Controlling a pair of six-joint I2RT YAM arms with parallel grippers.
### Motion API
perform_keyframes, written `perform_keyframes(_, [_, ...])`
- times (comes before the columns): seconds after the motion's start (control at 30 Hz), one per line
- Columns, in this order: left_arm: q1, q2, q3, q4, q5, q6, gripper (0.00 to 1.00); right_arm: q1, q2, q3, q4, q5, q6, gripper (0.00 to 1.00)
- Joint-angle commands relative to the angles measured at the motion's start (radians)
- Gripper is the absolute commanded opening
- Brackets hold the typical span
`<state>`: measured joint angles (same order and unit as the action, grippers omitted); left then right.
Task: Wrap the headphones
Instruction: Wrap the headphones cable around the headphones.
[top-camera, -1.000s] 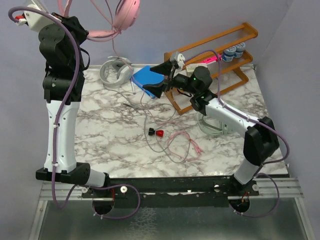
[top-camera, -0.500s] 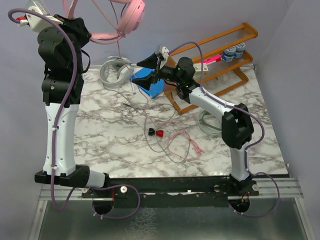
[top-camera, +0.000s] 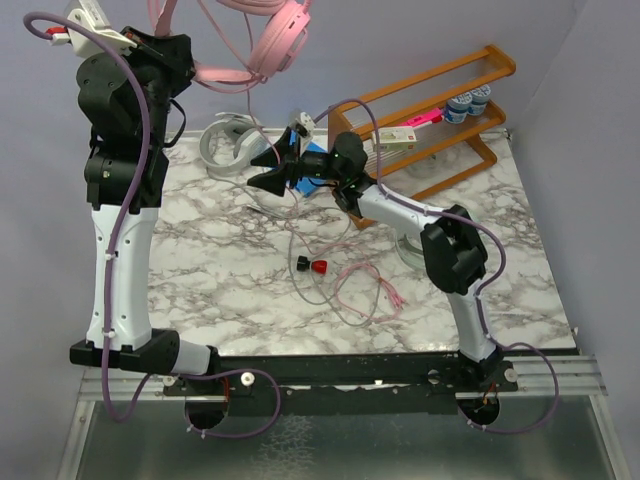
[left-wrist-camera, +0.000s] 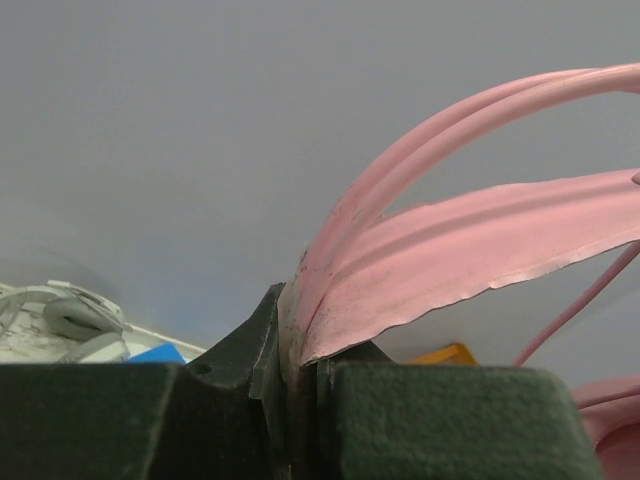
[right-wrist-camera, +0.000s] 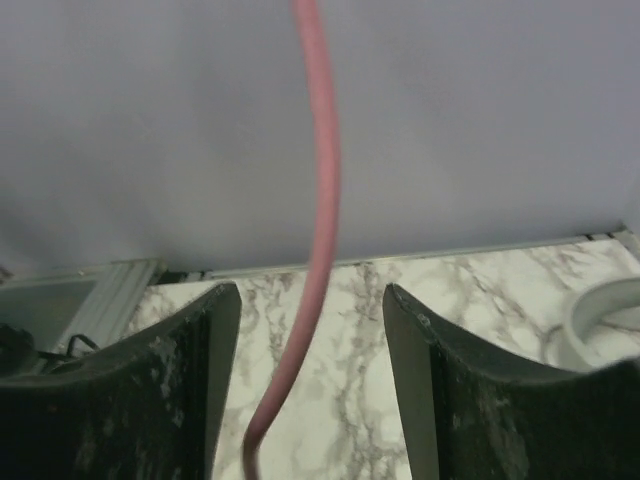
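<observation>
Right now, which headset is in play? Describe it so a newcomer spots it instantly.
Start at the marble table and follow the tall left arm upward. Clamped in its jaws, high above the table's far-left corner, hang the pink headphones. They alone are pink and airborne; the silver-grey headphones lie on the marble.

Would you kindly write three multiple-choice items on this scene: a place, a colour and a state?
1. Where is the pink headset? A) on the tabletop B) held aloft by the left gripper C) on the wooden rack
2. What colour is the cable running through the right gripper? A) green B) grey C) pink
3. How do the right gripper's jaws stand? A) open, apart from the cable B) clamped on the cable C) shut on nothing
Key: 1 B, it sits pinched in those jaws; 2 C, the right wrist view shows pink; 3 A, gaps show on both sides.
</observation>
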<state>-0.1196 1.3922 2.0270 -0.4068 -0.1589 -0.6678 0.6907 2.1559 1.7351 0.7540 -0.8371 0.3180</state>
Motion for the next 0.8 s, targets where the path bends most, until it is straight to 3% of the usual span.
perform_keyframes(0.0, [0.003, -0.005, 0.036, 0.056, 0.059, -0.058, 0.0, 0.001, 0.026, 0.0, 0.105, -0.051, 0.086, 0.56])
perform_keyframes(0.13, [0.003, -0.004, 0.036, 0.05, 0.051, -0.037, 0.0, 0.011, -0.011, -0.055, 0.13, -0.079, 0.102, 0.3])
perform_keyframes(0.27, [0.003, 0.004, 0.045, 0.038, 0.005, 0.002, 0.0, 0.018, -0.113, -0.227, 0.198, -0.087, 0.111, 0.09])
perform_keyframes(0.43, [0.003, 0.03, 0.067, 0.032, -0.029, 0.035, 0.0, 0.045, -0.285, -0.42, 0.206, -0.093, 0.069, 0.08])
perform_keyframes(0.53, [0.003, 0.052, 0.075, 0.03, -0.025, 0.04, 0.0, 0.08, -0.377, -0.504, 0.137, -0.082, 0.003, 0.08])
perform_keyframes(0.6, [0.003, 0.066, 0.073, 0.029, -0.016, 0.044, 0.0, 0.11, -0.438, -0.555, 0.09, -0.065, -0.036, 0.01])
perform_keyframes(0.77, [0.002, 0.086, 0.045, 0.026, -0.034, 0.059, 0.0, 0.195, -0.564, -0.621, -0.067, -0.029, -0.136, 0.03])
